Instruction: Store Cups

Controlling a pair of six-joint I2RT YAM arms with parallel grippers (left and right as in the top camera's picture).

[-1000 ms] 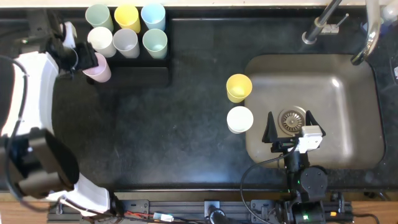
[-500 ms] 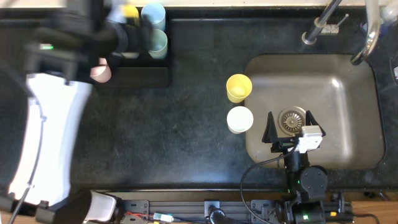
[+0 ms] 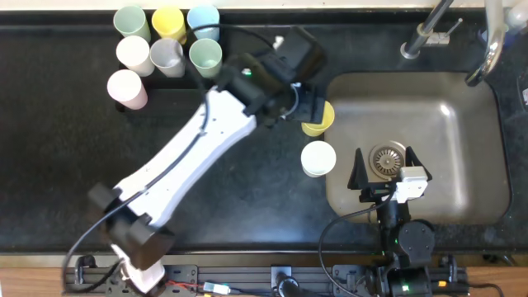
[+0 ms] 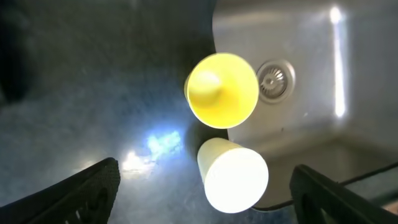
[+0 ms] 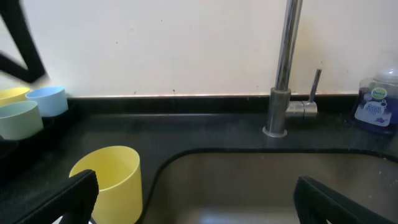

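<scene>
A yellow cup stands mouth up on the dark counter by the sink's left rim, and a white cup stands just in front of it. My left gripper hangs above them, open; in the left wrist view the yellow cup and the white cup lie between its wide-spread fingers. My right gripper rests open over the sink near the drain, and its wrist view has the yellow cup close by. A pink cup stands at the front left corner of the black rack.
Several cups fill the rack's back rows, among them a green one and a blue one. The steel sink takes up the right side, with a faucet and a soap bottle behind it.
My left arm has let go of the pink cup at the rack and swung right across the counter to above the yellow cup. The right arm has not moved.
</scene>
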